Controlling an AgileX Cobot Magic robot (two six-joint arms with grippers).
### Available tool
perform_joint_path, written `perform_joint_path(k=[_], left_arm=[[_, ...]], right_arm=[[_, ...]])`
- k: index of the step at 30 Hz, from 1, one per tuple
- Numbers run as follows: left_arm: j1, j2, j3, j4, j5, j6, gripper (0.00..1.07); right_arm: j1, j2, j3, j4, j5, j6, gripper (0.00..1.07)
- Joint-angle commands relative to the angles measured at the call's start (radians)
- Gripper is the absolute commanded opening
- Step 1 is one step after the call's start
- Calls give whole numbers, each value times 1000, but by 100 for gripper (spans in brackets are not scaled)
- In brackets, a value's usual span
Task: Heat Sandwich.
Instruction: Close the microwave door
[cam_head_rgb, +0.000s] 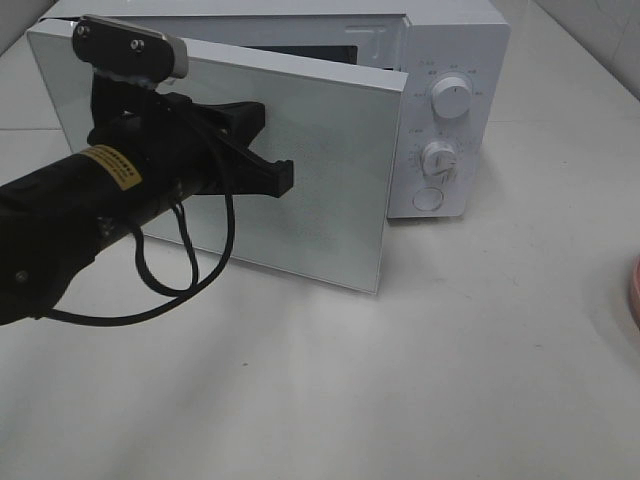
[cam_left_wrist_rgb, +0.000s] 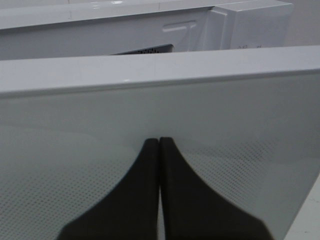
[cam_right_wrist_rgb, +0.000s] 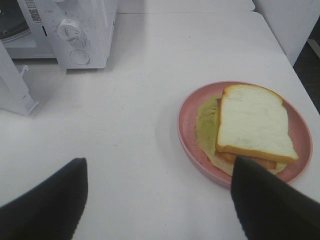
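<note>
The sandwich (cam_right_wrist_rgb: 252, 122), a square bread slice over a green leaf, lies on a round pink plate (cam_right_wrist_rgb: 187, 130) on the white table. My right gripper (cam_right_wrist_rgb: 159, 167) hovers open above the table just short of the plate, nothing between its fingers (cam_right_wrist_rgb: 50, 205). The white microwave (cam_head_rgb: 450, 60) stands at the back with its door (cam_head_rgb: 330, 200) swung partly open. My left gripper (cam_head_rgb: 280, 178) is shut and empty, its fingertips (cam_left_wrist_rgb: 159, 142) up against the outer face of the door (cam_left_wrist_rgb: 225, 125). In the exterior high view only a sliver of the plate (cam_head_rgb: 634, 290) shows at the right edge.
Two knobs (cam_head_rgb: 450, 100) and a round button sit on the microwave's right panel. The left arm's cable (cam_head_rgb: 190, 270) loops down in front of the door. The table edge (cam_right_wrist_rgb: 295, 65) runs close to the right of the plate in the right wrist view.
</note>
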Motion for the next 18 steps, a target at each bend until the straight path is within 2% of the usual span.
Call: perform_joint_path(k=[1, 12, 18], left_arm=[[-11, 18, -35, -15, 10, 3, 0], [-11, 87, -152, -37, 50, 2, 0], [-11, 124, -216, -103, 75, 4, 0]], right_arm=[[-7, -28, 0, 5, -1, -5, 76], [-7, -28, 0, 5, -1, -5, 76], [-7, -28, 0, 4, -1, -5, 76]])
